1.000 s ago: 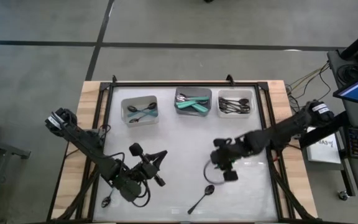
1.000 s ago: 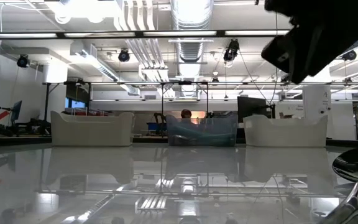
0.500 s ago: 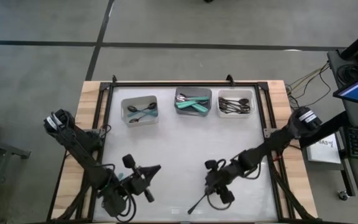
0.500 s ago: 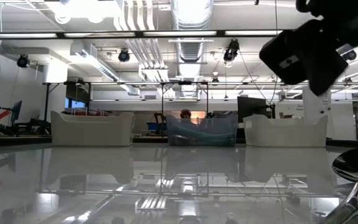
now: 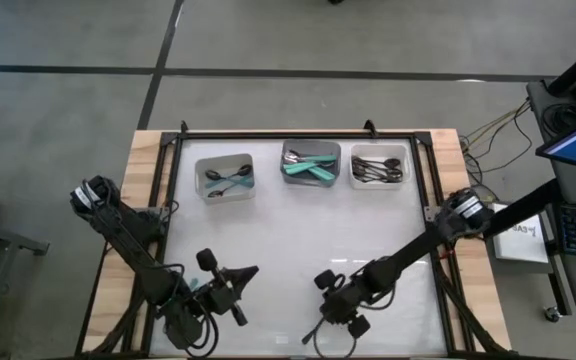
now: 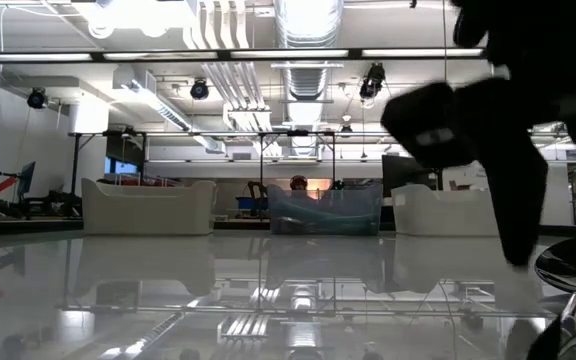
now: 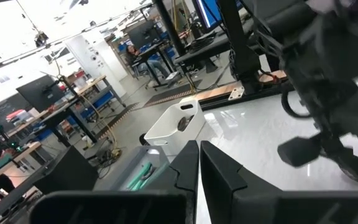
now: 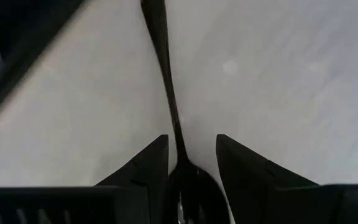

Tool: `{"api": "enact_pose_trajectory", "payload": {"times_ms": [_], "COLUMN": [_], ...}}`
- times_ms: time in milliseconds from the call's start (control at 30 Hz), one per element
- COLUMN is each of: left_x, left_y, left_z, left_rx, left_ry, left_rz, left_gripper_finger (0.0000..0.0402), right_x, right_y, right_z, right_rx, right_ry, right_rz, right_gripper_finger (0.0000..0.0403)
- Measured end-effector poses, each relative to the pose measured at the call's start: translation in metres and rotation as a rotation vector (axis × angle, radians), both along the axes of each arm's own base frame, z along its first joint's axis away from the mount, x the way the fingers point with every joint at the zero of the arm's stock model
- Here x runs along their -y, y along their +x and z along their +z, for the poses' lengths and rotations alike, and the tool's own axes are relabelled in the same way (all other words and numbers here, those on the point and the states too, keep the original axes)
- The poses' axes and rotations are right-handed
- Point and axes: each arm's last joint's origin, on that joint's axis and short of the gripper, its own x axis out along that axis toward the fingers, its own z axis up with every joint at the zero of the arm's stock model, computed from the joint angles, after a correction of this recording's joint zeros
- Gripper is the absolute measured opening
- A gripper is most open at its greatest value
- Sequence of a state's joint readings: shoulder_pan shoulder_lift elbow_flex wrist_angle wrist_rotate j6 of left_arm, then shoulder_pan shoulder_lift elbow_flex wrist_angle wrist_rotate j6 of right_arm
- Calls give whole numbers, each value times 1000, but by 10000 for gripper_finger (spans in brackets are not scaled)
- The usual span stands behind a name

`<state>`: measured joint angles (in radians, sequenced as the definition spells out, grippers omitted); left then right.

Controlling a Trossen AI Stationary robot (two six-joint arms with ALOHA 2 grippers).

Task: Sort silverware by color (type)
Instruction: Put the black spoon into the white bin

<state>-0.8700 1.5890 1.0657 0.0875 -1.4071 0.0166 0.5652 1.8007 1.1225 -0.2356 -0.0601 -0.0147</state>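
A black spoon (image 8: pixel 165 81) lies flat on the white table near its front edge; its handle end (image 5: pixel 311 336) pokes out from under my right gripper (image 5: pixel 335 312). The right gripper (image 8: pixel 191 163) slants down over the spoon, open, with one finger on each side of the neck just above the bowl (image 8: pixel 193 190). The low view shows it as a dark shape (image 6: pixel 513 215) beside the spoon's bowl (image 6: pixel 573 262). My left gripper (image 5: pixel 236 290) hovers at the near left, level, shut (image 7: pixel 199 163) and holding nothing.
Three small bins stand in a row at the far side: a left bin (image 5: pixel 225 177) with teal-handled and dark spoons, a middle bin (image 5: pixel 311 162) with teal-handled spoons, and a right bin (image 5: pixel 378 168) with dark spoons. A black frame (image 5: pixel 298 133) borders the table.
My right gripper has travelled toward the table's near edge and leftward, sinking and tipping farther down until it stands over the black spoon, which has not moved. My left gripper swung a little toward the near edge, then kept still.
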Motion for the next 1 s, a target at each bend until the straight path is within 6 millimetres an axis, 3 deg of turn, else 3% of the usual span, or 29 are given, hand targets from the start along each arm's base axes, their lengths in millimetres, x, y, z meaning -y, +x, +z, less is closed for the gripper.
{"api": "enact_pose_trajectory", "payload": {"times_ms": [367,700,1000], "left_x": [0,0,0], "left_y": [0,0,0], "left_z": [0,0,0], "left_rx": [1,1,1], "left_ry": [-1,-1,-1], "left_rz": [0,-1,-1], "left_gripper_finger": [0,0,0], "right_x": [-13,-11,-3], "right_y": [21,19,12], "right_z": [-28,-29,-19], "right_rx": [-80,-121,-174], "right_ry": [-39,-62,-95], "right_rz": [-33,-40,-51], "right_gripper_finger": [120,16,10]}}
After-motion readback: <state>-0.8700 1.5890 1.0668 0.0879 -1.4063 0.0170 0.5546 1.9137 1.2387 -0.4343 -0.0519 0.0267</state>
